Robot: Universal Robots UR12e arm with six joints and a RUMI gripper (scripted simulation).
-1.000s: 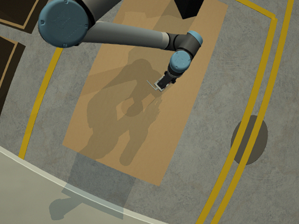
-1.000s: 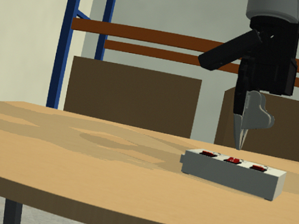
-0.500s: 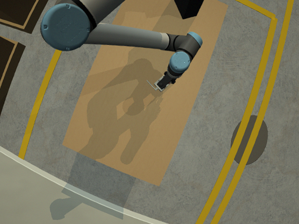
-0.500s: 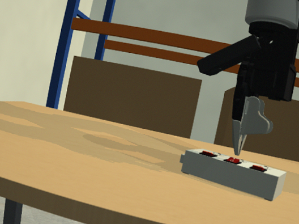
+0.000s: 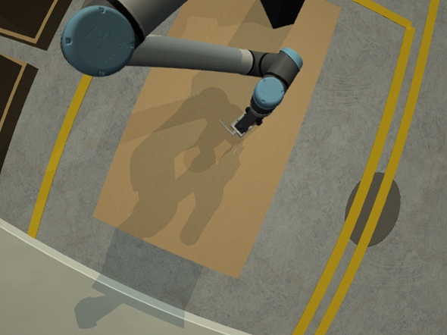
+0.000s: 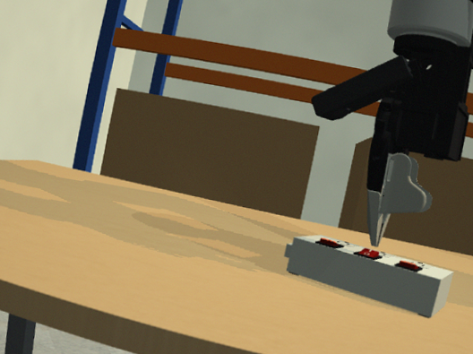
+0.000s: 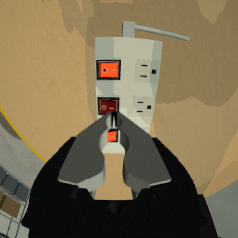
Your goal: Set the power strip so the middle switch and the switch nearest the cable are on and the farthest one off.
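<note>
A white power strip [image 6: 365, 276] [image 7: 147, 55] lies right way up on the wooden table [image 6: 118, 267] [image 5: 220, 228]. Its grey cable [image 7: 159, 32] [image 5: 224, 125] leaves the far end in the wrist view and the left end in the exterior view. It has three red switches. The switch nearest the cable [image 7: 109, 69] [image 6: 330, 243] looks bright orange. The middle switch [image 7: 108, 106] [image 6: 367, 253] looks darker red. The farthest switch [image 6: 408, 265] [image 7: 112, 135] shows between my fingers. My gripper [image 6: 375, 242] [image 7: 114, 112] [image 5: 242, 128] is shut and empty, pointing straight down, its tips just above the middle switch.
Two brown boxes [image 6: 208, 151] [image 6: 457, 202] stand behind the table. A blue rack post [image 6: 98, 77] with orange beams [image 6: 247, 58] rises behind them. Yellow floor lines [image 5: 390, 131] run around the table.
</note>
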